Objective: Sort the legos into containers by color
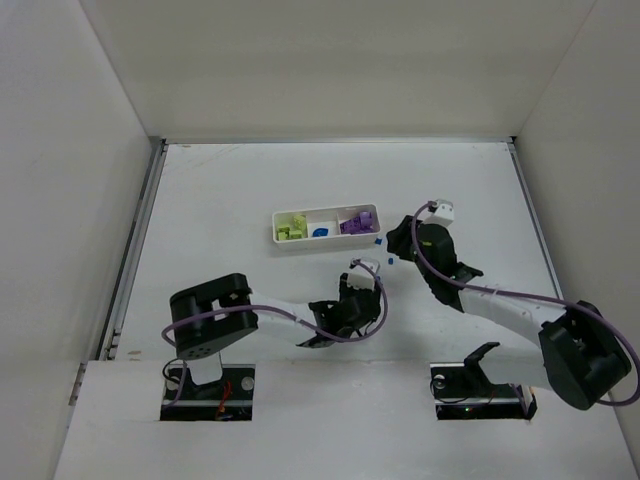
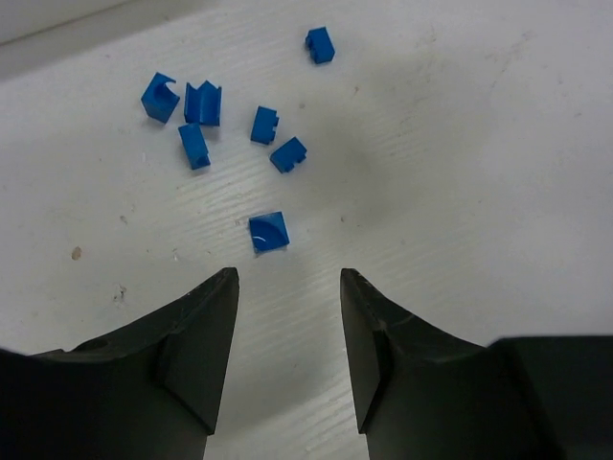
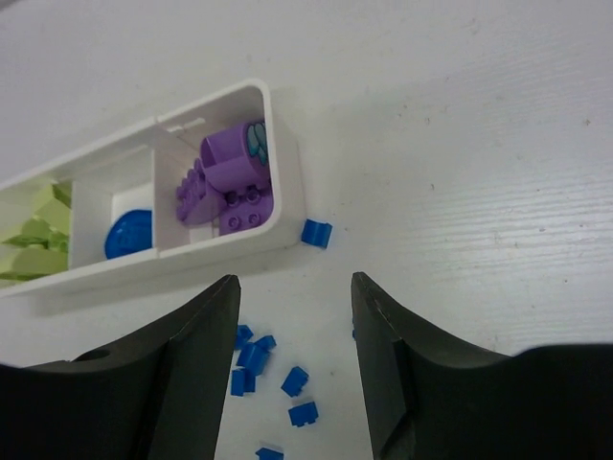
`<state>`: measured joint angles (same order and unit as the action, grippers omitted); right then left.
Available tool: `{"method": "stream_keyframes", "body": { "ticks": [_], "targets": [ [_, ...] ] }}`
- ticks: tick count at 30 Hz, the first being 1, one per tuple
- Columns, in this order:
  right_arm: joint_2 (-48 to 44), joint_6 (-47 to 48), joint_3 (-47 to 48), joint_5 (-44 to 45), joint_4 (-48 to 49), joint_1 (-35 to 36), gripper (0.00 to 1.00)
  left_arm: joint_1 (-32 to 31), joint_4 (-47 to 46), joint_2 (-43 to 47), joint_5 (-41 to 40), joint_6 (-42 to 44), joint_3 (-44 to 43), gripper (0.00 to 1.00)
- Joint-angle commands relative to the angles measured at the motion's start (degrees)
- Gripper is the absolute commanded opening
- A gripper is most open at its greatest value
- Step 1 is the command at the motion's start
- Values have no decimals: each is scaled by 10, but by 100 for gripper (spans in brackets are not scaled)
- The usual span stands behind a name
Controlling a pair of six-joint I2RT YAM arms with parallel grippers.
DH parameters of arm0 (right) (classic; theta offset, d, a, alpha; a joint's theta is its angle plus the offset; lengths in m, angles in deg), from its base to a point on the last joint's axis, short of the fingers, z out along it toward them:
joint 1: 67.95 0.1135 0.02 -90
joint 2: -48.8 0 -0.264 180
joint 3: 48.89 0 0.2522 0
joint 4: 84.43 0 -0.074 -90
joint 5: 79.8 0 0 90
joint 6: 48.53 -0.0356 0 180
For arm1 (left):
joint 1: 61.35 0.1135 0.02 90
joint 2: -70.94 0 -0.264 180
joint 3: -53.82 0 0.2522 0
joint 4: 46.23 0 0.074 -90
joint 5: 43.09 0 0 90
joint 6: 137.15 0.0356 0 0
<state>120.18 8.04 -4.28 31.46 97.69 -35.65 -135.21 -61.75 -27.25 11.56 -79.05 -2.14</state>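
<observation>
White-walled booth round a pale worktop (image 1: 220,200), scuffed and speckled close up. Near mid-worktop from above: white tray (image 1: 325,244), long axis running L–R across the view, right end tipped a touch toward the far wall. Three compartments in a row: lime bricks (image 1: 292,228) in the L one, a single blue piece (image 1: 320,232) in the mid one, purple bricks (image 1: 358,222) in the R one. In right wrist view, same tray (image 3: 287,182) slanting lower-L to upper-R, purple end pointing up-right and sitting just above the gap betw. right jaws. Purple pile (image 3: 230,177) incl. a round piece on its side. One loose blue brick (image 3: 316,233) just beside the tray's purple-end corner; cannot tell if touching. More blue bricks (image 3: 254,355) scattered on the worktop near the tray's long near wall, partly hidden behind the right jaws. Right jaws released, part open, nothing betw. them. Left wrist view: seven blue bricks on bare worktop, nearest one (image 2: 269,232) lying flat just ahead of the gap, rest in a loose cluster (image 2: 202,103) further off to the L, one stray (image 2: 320,45) at the top. Left jaws also released, apart, gripping nothing.
</observation>
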Motion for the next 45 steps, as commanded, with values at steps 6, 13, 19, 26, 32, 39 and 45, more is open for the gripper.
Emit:
{"method": "stream_keyframes", "body": {
  "ticks": [6, 13, 19, 26, 32, 39, 45],
  "targets": [
    [-34, -40, -17, -58, 68, -25, 56, 0, 43, -58, -51, -36, -68, 44],
    [-28, -40, -12, -57, 66, -25, 56, 5, 50, -85, -60, -38, -84, 36],
    [-40, -44, -18, -59, 68, -25, 56, 12, 62, -92, -72, -43, -85, 32],
    [-32, -45, -17, -59, 69, -25, 56, 12, 61, -90, -74, -35, -78, 15],
    [-33, -46, -19, -59, 70, -30, 56, 6, 54, -18, -80, -25, -42, 11],
    [-31, -47, -19, -59, 69, -31, 56, 47, 50, 117, -65, -17, -3, 11],
    [-21, -45, -13, -60, 68, -27, 55, 161, 56, 153, 4, 2, -16, 12]
  ]
}}
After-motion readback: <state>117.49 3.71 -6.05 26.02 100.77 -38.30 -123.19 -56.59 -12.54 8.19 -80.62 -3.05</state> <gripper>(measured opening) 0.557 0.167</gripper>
